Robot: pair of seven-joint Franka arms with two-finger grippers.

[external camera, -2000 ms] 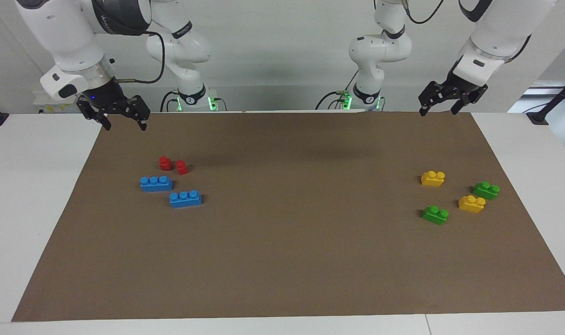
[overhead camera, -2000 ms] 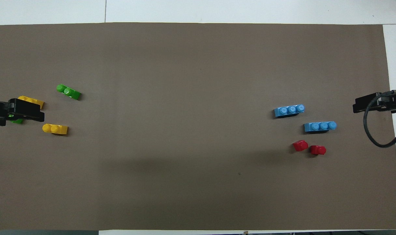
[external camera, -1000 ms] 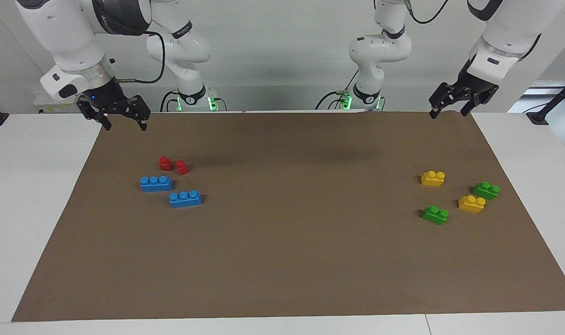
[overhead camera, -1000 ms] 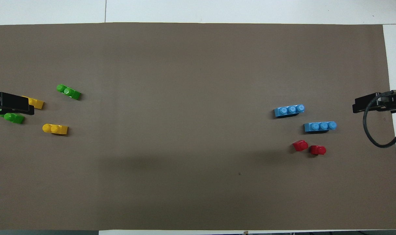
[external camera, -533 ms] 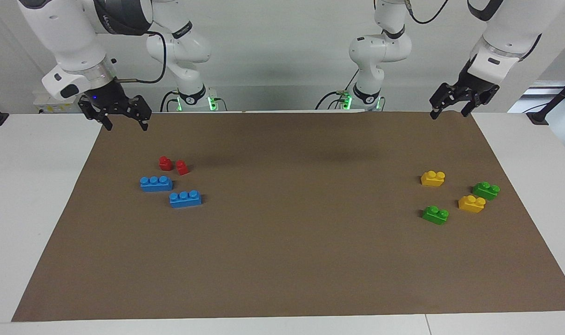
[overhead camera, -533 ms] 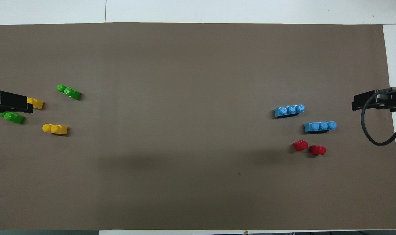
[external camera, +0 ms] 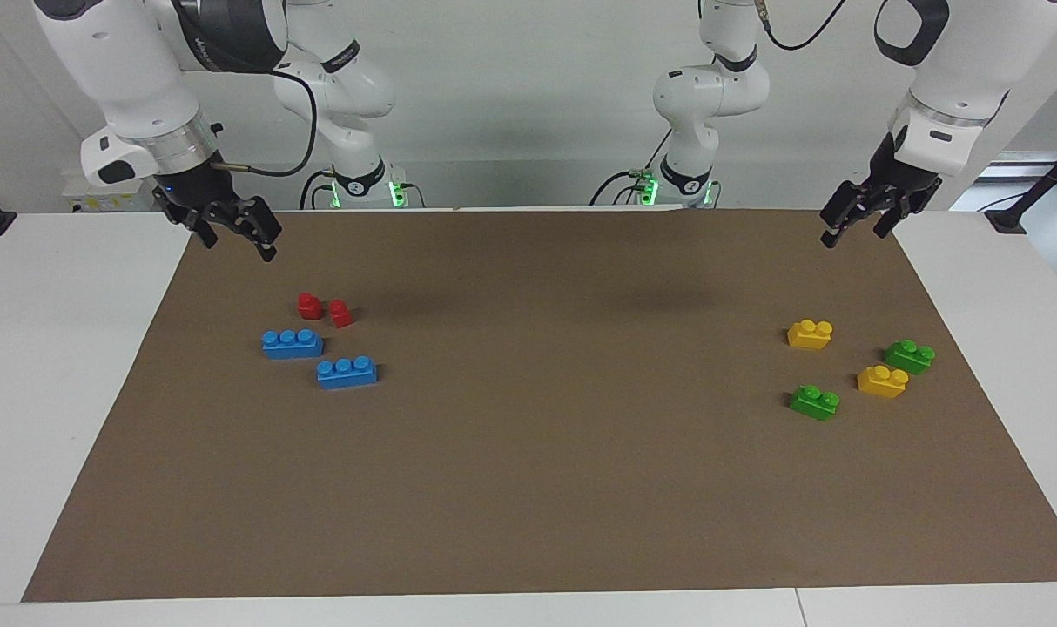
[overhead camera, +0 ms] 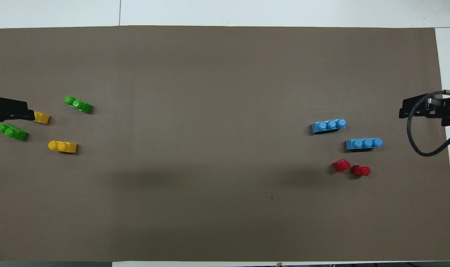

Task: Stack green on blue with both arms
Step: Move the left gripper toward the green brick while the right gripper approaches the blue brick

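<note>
Two green bricks [external camera: 814, 402] [external camera: 909, 356] lie on the brown mat at the left arm's end, and show in the overhead view as green bricks [overhead camera: 78, 104] [overhead camera: 12, 131]. Two blue three-stud bricks [external camera: 292, 342] [external camera: 346, 372] lie at the right arm's end, seen from above as blue bricks [overhead camera: 328, 125] [overhead camera: 364, 143]. My left gripper [external camera: 853, 237] hangs open and empty, high over the mat's edge at its own end; from above the left gripper [overhead camera: 8, 109] covers part of a yellow brick. My right gripper [external camera: 238, 244] hangs open and empty over the mat's edge at its end, and from above the right gripper [overhead camera: 425, 109] touches nothing.
Two yellow bricks [external camera: 810, 333] [external camera: 882, 381] lie among the green ones. Two small red bricks [external camera: 310, 306] [external camera: 341, 313] sit next to the blue ones, nearer to the robots. The brown mat [external camera: 528, 488] covers most of the white table.
My left gripper has drifted outward toward its end of the table, uncovering the green brick below it. My right gripper has turned slightly in place. No brick has moved.
</note>
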